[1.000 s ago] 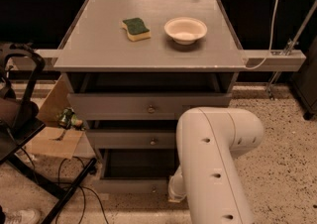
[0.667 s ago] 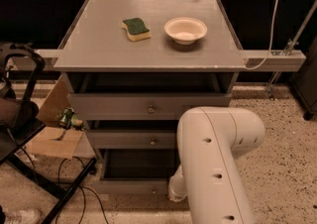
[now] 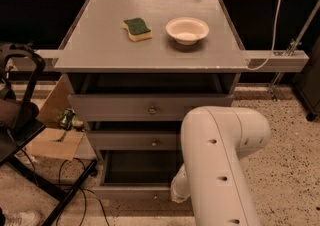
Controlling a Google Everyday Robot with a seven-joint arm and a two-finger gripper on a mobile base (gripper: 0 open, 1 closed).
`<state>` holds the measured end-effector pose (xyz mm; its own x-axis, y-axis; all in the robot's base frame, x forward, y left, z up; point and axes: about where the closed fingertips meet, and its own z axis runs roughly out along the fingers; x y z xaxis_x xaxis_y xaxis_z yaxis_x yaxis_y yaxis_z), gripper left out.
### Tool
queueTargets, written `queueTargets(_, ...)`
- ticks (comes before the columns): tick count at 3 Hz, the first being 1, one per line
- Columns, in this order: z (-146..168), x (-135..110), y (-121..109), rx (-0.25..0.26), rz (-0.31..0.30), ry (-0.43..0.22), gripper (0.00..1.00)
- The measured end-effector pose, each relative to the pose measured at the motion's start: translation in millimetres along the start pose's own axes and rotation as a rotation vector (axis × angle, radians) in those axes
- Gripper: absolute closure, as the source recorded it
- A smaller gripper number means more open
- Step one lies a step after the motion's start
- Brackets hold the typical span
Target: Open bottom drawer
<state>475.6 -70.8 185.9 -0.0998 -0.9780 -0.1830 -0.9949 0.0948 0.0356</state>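
The bottom drawer (image 3: 137,170) sits pulled out at lower centre, grey inside showing. The gripper (image 3: 179,194) is at its front edge, mostly hidden under the white arm (image 3: 220,160); its grip cannot be told. A sponge (image 3: 137,28) and bowl (image 3: 187,30) lie on the tabletop (image 3: 100,45)

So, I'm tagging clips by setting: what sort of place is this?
Probably a lab or workshop, not a home: a grey drawer table on speckled floor, a loose cable. The hand is hidden behind the arm, by the bottom drawer.
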Motion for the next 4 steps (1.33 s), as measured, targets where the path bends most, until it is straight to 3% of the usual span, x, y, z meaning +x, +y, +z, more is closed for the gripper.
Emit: queueTargets(4, -3.6, -0.4, -2.3, -0.02, -0.006, 0.007, 1.0)
